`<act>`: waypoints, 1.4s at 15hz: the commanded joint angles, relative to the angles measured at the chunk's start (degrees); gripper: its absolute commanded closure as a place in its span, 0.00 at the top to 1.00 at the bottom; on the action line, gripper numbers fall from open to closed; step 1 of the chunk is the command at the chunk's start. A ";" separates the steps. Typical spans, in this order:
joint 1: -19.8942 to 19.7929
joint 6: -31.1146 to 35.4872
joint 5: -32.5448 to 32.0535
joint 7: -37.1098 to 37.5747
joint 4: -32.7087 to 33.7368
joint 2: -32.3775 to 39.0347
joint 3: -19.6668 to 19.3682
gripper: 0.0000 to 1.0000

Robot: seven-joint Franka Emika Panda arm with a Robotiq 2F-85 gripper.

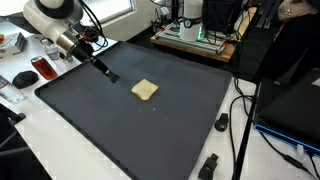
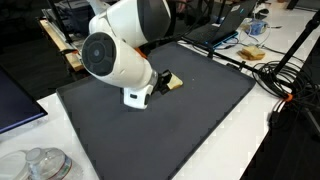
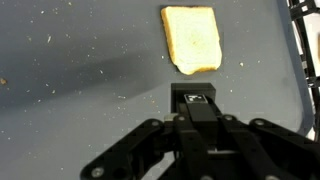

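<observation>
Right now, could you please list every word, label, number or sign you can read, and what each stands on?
No text can be read in any view.
Small pale marking on the hand, wrist view: too blurred to read.
The bread slice and dark mat bear none.

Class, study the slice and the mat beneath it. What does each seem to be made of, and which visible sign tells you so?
Slice: probably bread, maybe toasted. Its face is matte pale tan with a browner crust edge.
Mat: a dark grey sheet, possibly rubber or foam. It lies flat with a dull finish and only a faint sheen, but the exact material cannot be told from its look.
</observation>
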 commanded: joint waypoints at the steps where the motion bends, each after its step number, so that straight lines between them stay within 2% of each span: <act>1: -2.32 2.91 3.82 -5.93 -6.58 -3.31 1.37 0.06; 5: -3.38 5.99 6.70 -11.63 -12.87 -6.25 1.24 0.06; 9: -3.74 11.30 11.26 -17.44 -22.08 -11.73 0.50 0.06; 16: -1.66 25.87 18.77 -24.34 -39.82 -22.91 -1.07 0.06; 21: 1.56 35.37 23.86 -27.47 -50.49 -30.26 -1.99 0.06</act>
